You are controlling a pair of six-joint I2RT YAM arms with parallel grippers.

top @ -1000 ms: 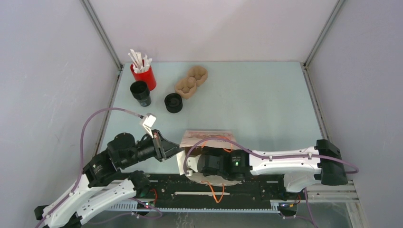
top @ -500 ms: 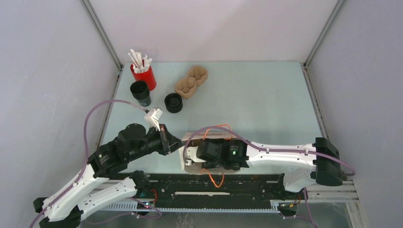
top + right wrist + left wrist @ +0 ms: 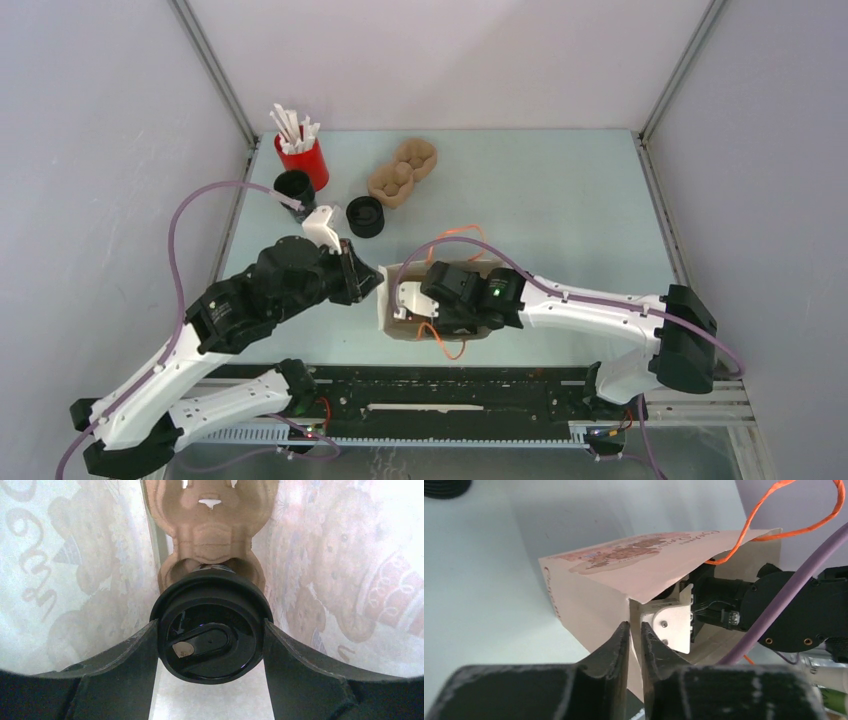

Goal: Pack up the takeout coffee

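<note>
Our right gripper (image 3: 212, 639) clasps the takeout coffee (image 3: 211, 626) around its lid, deep inside the paper bag (image 3: 624, 575), at a cardboard carrier (image 3: 210, 530). Our left gripper (image 3: 635, 630) pinches the bag's rim, holding it open. We should seat the cup squarely before letting go. The orange handles (image 3: 751, 525) and close bag walls crowd the way out.

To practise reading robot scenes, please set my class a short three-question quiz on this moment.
1. True or false: the right claw is inside the paper bag.
2. What does the left claw pinch? A) the bag's edge B) the red cup C) the orange handle
3. Fill in: the coffee cup between the right claw's fingers wears a black ____.
Key: 1 true; 2 A; 3 lid.
</note>
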